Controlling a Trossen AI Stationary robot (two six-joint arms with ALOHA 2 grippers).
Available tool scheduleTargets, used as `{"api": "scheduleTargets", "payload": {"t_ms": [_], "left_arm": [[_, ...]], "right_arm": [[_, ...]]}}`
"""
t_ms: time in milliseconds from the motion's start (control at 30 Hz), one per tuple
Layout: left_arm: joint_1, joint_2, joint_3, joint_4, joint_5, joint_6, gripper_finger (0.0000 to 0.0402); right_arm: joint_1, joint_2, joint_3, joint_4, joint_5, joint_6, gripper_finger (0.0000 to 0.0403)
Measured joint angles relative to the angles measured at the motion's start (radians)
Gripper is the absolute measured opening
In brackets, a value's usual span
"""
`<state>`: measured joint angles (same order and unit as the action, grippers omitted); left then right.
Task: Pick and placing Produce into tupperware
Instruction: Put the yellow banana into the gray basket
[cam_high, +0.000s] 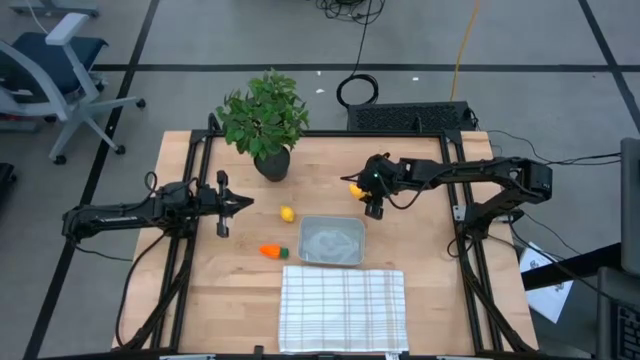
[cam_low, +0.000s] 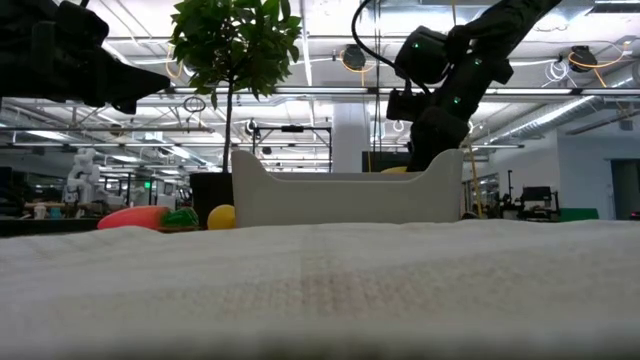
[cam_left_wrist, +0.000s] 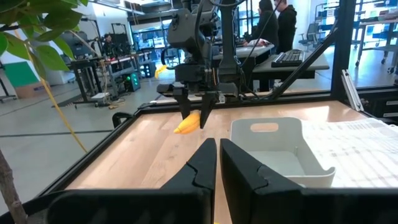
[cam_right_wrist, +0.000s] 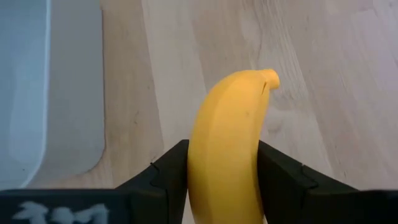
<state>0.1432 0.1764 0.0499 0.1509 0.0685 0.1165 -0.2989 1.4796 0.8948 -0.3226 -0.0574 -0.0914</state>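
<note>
The yellow banana (cam_right_wrist: 227, 137) sits between the fingers of my right gripper (cam_right_wrist: 224, 158), which hangs over the wood just past the far right corner of the clear tupperware (cam_high: 331, 241). The lemon (cam_high: 288, 213) and the carrot (cam_high: 272, 251) lie on the table left of the tupperware. My left gripper (cam_high: 245, 203) hovers shut left of the lemon, pointing right, touching nothing; its fingers (cam_left_wrist: 217, 146) show closed together. My right gripper pinches the banana across its middle (cam_right_wrist: 214, 168), one finger on each long side, coming from above and pointing down. The banana's stem end (cam_right_wrist: 268, 78) sticks out past the fingers. In the left wrist view the banana (cam_left_wrist: 186, 123) hangs tilted below the fingers, seemingly clear of the table.
A potted plant (cam_high: 265, 120) stands at the far edge, left of centre. A white checked cloth (cam_high: 343, 308) lies at the near edge in front of the tupperware. Bare wood lies right of the tupperware. People stand in the room beyond the table.
</note>
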Motion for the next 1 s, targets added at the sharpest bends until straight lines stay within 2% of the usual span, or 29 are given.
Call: {"api": "scheduleTargets", "payload": {"t_ms": [400,600,1000], "left_arm": [[0.000,0.000,0.000,-0.001,0.000,-0.002,0.0026],[0.000,0.000,0.000,0.000,0.000,-0.002,0.0026],[0.000,0.000,0.000,0.003,0.000,-0.021,0.0026]], "right_arm": [[0.006,-0.029,0.000,0.011,-0.003,-0.025,0.0148],[0.044,-0.146,-0.004,0.031,-0.073,-0.018,0.0143],[0.156,-0.350,-0.128,0.173,-0.079,0.066,0.0142]]}}
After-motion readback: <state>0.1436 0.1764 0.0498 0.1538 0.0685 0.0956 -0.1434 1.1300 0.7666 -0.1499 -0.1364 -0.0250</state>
